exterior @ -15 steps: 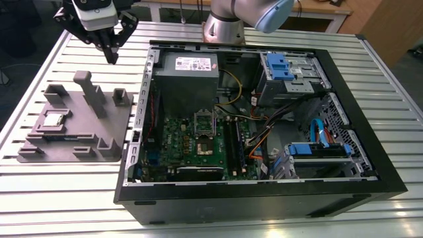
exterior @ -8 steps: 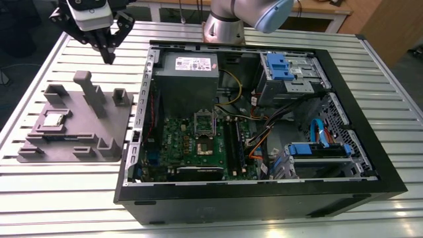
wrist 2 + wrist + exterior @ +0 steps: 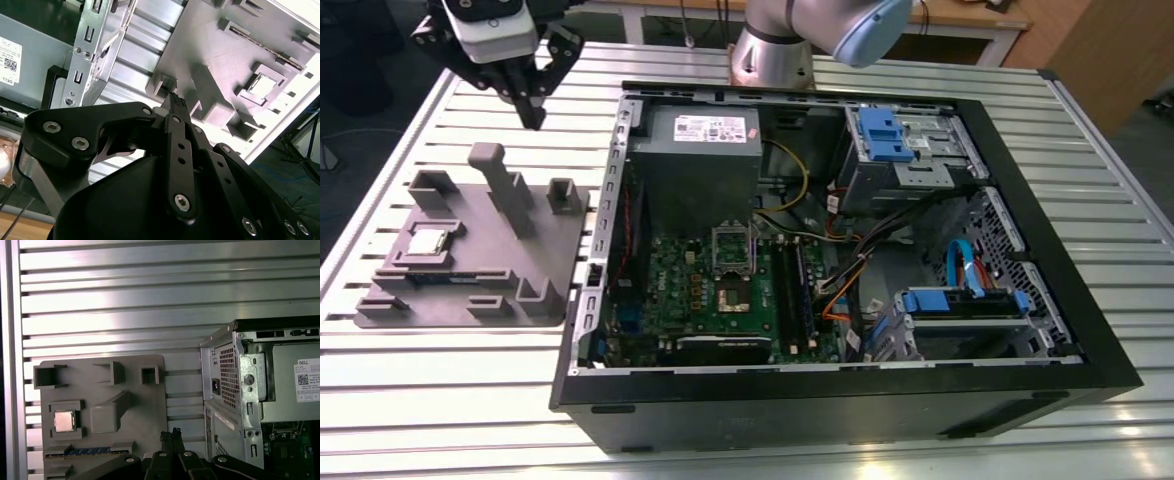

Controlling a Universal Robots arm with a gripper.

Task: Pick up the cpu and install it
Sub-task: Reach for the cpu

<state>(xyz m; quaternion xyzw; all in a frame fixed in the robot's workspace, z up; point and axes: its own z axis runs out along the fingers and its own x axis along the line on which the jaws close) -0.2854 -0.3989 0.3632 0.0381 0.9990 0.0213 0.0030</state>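
My gripper [image 3: 532, 118] hangs in the upper left of the exterior view, its fingers pinched together on nothing. Below it in that frame sits the grey holder [image 3: 554, 250]. The cpu [image 3: 427, 242] lies flat in a pocket at the holder's left side, well apart from the tips. I judge that coming down this narrow would jab the chip's top, and the tall post [image 3: 500, 185] nearby could catch a finger.

You'll find the small square silver-grey metal cpu [image 3: 427, 242] shining on the matte grey plastic holder tray [image 3: 554, 245]. The ribbed aluminium counter [image 3: 454, 400] is striped silver. The black metal computer case [image 3: 854, 395] holds a green circuit board [image 3: 674, 270] and blue plastic drive brackets [image 3: 881, 135]. Your end effector [image 3: 532, 122] is black.
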